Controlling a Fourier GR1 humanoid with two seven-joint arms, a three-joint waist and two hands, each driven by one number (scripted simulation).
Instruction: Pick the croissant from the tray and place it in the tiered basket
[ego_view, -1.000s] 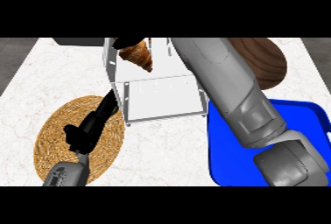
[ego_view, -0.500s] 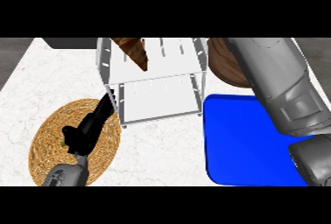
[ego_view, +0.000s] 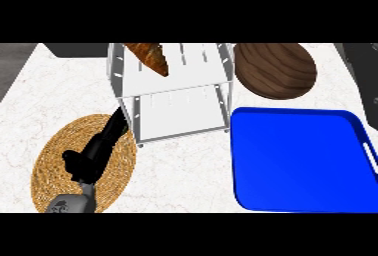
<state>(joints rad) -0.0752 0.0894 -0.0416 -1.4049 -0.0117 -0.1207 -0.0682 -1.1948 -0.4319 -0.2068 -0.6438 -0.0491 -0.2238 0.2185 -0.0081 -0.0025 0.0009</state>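
The brown croissant (ego_view: 150, 57) lies on the upper shelf of the white wire tiered basket (ego_view: 221, 90), near its back left corner. The blue tray (ego_view: 295, 160) at the right has nothing on it. My left hand (ego_view: 94, 150) hovers over a woven mat at the lower left, fingers straight and pointing toward the basket's front left leg, holding nothing. My right hand does not show in the head view.
A round woven placemat (ego_view: 55, 165) lies under the left hand. A dark wooden oval board (ego_view: 277, 70) sits behind the tray, right of the basket. A dark object (ego_view: 74, 49) sits at the back left edge. The counter is white marble.
The right arm has drawn back out of view to the right, leaving the croissant on the basket's top shelf. The tray now shows fully. The left hand has stayed put.
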